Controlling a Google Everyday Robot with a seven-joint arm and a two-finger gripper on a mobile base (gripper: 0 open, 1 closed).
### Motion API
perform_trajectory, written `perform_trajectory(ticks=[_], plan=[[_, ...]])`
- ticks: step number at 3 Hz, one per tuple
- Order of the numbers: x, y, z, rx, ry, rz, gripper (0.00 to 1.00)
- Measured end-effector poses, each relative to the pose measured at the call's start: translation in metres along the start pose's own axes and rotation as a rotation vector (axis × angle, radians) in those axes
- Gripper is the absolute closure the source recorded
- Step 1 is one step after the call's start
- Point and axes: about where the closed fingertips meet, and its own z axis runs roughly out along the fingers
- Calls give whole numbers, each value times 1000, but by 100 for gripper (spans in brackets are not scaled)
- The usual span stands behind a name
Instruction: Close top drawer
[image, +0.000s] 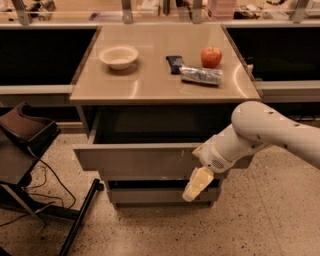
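The top drawer (140, 161) is pulled out from under the tan counter. Its wide grey-tan front panel faces me, with small pale scuffs right of centre. The tray behind it is dark and I cannot see inside. My gripper (196, 184) hangs at the end of the white arm, in front of the right part of the drawer front and reaching down over the lower drawer front (150, 195). Its pale fingers (192, 190) point down and left.
On the counter (150, 85) stand a white bowl (118, 55), a red apple (211, 56), a dark bar (174, 64) and a silver snack bag (201, 75). A dark chair (25, 135) with cables stands at the left. The floor is speckled.
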Motion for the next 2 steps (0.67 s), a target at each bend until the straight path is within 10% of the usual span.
perform_trajectory(ticks=[2], plan=[[-23, -44, -20, 17, -23, 6, 0]])
